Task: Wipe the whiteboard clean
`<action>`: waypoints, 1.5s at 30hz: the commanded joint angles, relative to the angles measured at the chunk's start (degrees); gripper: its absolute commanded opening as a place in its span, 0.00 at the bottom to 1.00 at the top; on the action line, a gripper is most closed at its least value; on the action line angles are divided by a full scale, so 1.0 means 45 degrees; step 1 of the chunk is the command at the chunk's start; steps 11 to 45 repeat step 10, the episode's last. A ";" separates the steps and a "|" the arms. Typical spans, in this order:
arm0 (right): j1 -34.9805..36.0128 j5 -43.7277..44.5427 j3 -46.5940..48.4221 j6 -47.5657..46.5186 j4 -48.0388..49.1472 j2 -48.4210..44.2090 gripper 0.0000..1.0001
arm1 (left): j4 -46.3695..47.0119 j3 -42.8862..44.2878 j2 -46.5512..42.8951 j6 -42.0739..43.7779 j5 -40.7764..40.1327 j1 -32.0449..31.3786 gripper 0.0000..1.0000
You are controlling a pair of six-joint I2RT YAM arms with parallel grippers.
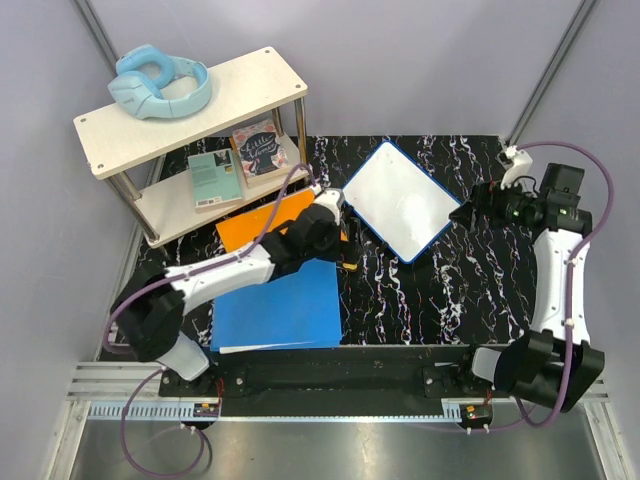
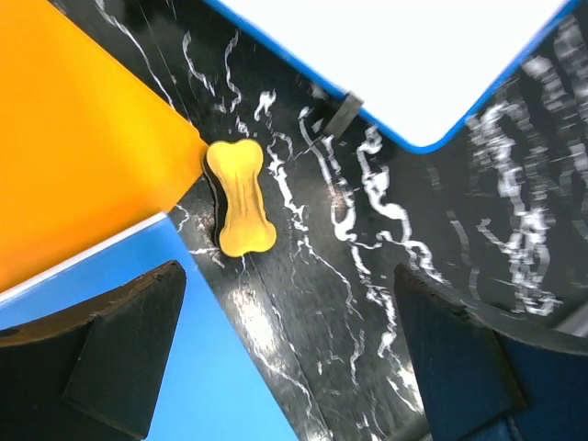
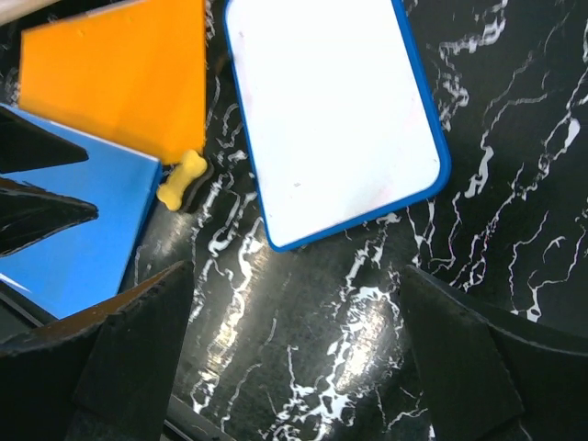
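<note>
Whiteboard [image 1: 401, 201]: one, with one yellow eraser [image 2: 241, 199], one orange folder [image 3: 119, 83], one blue folder [image 1: 280, 305]; both jaws wide, empty.

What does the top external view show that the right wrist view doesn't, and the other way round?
Only the top view: the shelf with blue headphones and two books. Only the right wrist view: the yellow bone-shaped eraser seen clearly, and the right claw with its open fingers close up. Both: the whiteboard, no writing visible, the orange folder and the blue folder.
</note>
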 commanded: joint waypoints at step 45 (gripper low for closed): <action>0.1272 0.2663 -0.2033 0.5015 0.4244 -0.1815 1.00 | -0.1726 -0.2380 -0.5936 0.0954 -0.5357 0.0720 0.99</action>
